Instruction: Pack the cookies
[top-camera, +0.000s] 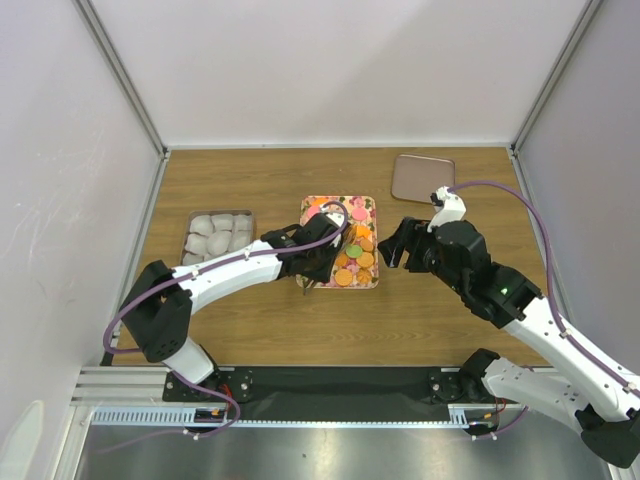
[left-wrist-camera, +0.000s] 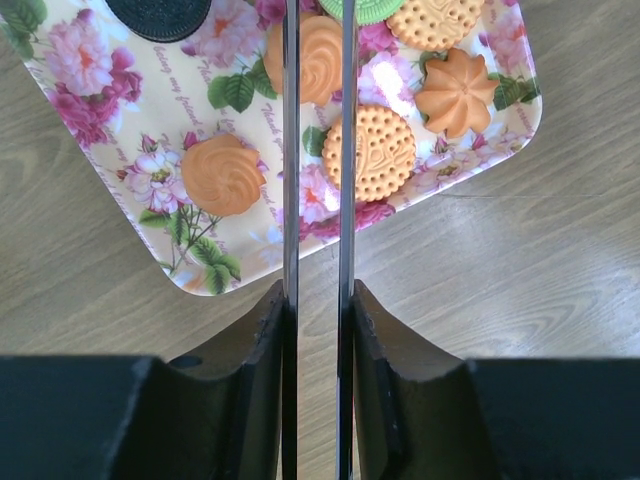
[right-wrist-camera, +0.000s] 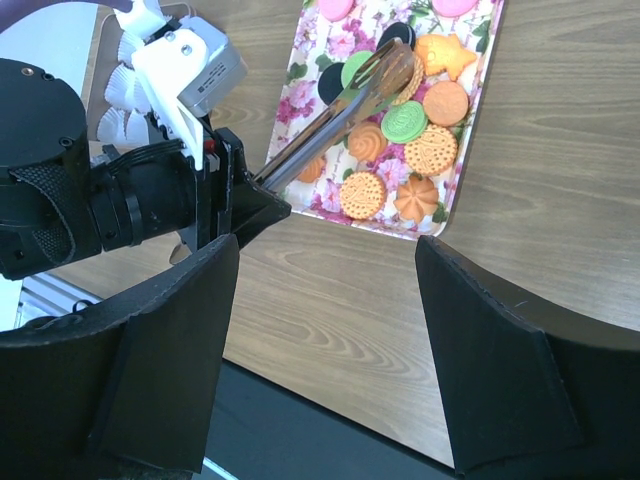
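Top external showed me cookies (top-camera: 348, 278) crowding the tray (top-camera: 372, 200), paper cups (top-camera: 218, 235) at nine o'clock apparently unfilled; left end effector (left-wrist-camera: 318, 295) clamped tongs (left-wrist-camera: 290, 150), right end effector (right-wrist-camera: 328, 250) gaped wide.

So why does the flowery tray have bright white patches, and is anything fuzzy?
Left wrist view: light glares white off the glossy tray between the cookies; the tongs look sharp. Right wrist view: the right gripper looms dark, with little detail. Top view: even light, only soft shadows.
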